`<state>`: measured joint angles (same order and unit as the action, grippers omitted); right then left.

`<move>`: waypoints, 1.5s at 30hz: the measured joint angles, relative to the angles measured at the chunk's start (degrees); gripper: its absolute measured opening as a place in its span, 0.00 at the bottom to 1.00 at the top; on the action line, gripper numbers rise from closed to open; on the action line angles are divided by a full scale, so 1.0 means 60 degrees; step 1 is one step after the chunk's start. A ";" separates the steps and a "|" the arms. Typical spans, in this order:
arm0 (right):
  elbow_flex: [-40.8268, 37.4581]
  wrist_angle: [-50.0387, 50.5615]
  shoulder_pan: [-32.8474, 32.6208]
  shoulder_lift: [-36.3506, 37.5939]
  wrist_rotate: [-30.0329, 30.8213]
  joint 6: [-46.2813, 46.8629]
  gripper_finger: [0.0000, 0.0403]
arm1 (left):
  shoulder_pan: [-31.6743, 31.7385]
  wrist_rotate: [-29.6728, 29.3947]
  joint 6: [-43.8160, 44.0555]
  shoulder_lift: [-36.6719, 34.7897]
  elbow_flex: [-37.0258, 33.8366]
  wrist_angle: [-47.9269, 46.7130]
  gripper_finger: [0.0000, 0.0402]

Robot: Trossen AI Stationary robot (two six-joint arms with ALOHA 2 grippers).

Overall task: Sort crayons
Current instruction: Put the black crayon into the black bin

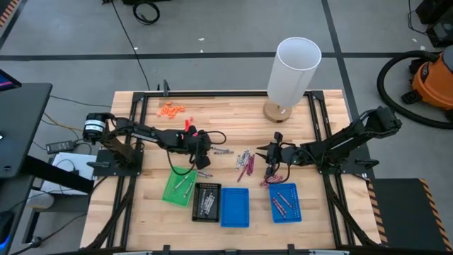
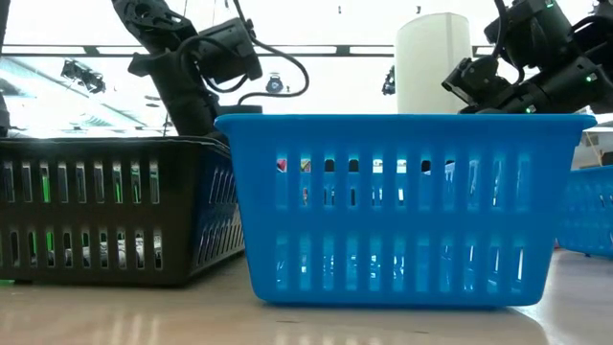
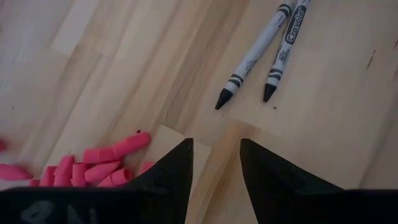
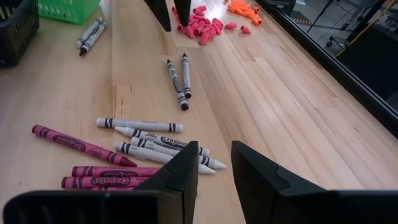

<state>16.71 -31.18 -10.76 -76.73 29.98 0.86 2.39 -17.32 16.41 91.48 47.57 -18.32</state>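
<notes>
Several silvery-grey and maroon-magenta crayons (image 4: 149,149) lie flat in a loose heap on the wooden table's middle (image 1: 245,162). A pair of grey crayons (image 4: 179,78) lies between the two grippers and also shows in the left wrist view (image 3: 267,53). Two more grey crayons (image 4: 90,34) lie by the green tray (image 1: 179,188). My left gripper (image 3: 216,155) is open and empty, pointing down at the table just left of the pair (image 1: 207,149). My right gripper (image 4: 214,163) is open and empty, low over the heap's right side (image 1: 267,157).
A black tray (image 1: 206,202) and two blue trays (image 1: 235,207) (image 1: 286,202) stand along the near edge; some hold crayons. Pink caps (image 3: 93,168) lie beside my left gripper, orange ones (image 1: 171,110) at the far left. A white cylinder (image 1: 293,69) stands at the far edge.
</notes>
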 joint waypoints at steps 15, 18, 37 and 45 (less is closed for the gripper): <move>0.0000 -0.0003 0.0000 0.0000 -0.0010 -0.0007 0.26 | 0.0007 -0.0393 -0.0358 -0.0018 0.0139 -0.0447 0.35; 0.0000 -0.0007 0.0000 0.0000 -0.0011 -0.0013 0.26 | 0.0007 -0.0631 -0.0444 -0.0025 0.0396 -0.0915 0.35; 0.0000 -0.0001 -0.0095 0.0000 -0.0497 -0.0153 0.26 | 0.0932 0.0762 -0.3027 0.0819 0.0444 0.1315 0.35; 0.0000 -0.0015 -0.0153 0.0000 -0.0510 -0.0175 0.26 | 0.1078 0.1881 -0.3346 0.1507 0.0444 0.2699 0.35</move>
<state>16.71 -31.27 -11.68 -76.73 26.92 -0.19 8.86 -6.03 -3.67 100.52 50.24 -2.12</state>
